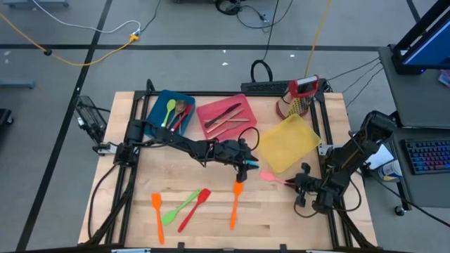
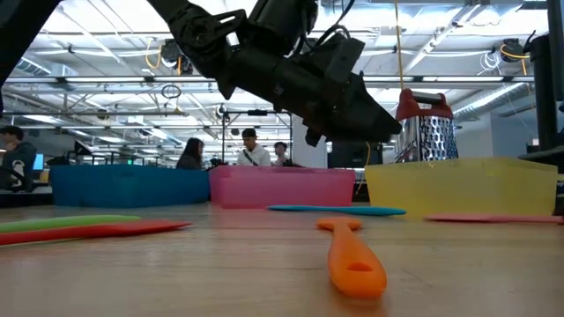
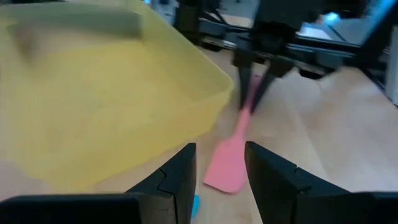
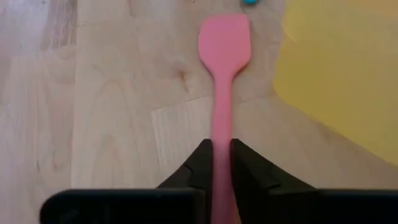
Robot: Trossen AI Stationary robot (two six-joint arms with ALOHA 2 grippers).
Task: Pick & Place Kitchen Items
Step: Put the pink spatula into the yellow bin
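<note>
A pink spatula (image 1: 273,177) lies on the wooden table just in front of the yellow bin (image 1: 288,143), its blade toward the table's middle. My right gripper (image 1: 299,184) sits at its handle end, shut on it. My left gripper (image 3: 221,180) hovers open above the table's middle beside the yellow bin (image 3: 93,106). It faces the pink spatula (image 3: 227,165) with nothing between its fingers. A blue utensil (image 2: 335,210) lies flat on the table under it. An orange spatula (image 1: 235,204) lies flat nearer the front edge. My right gripper pinches the pink spatula's handle (image 4: 221,134) between its two fingers, toward the handle's free end. The fingers come slanting down from the table's right side and lie along the handle. The blade (image 4: 224,37) rests flat on the table.
A blue bin (image 1: 171,112) and a pink bin (image 1: 225,117) at the back hold utensils. A red-topped metal grater (image 1: 301,95) stands at the back right. Orange (image 1: 157,214), green (image 1: 181,206) and red (image 1: 195,209) spatulas lie near the front left. People sit in the room behind.
</note>
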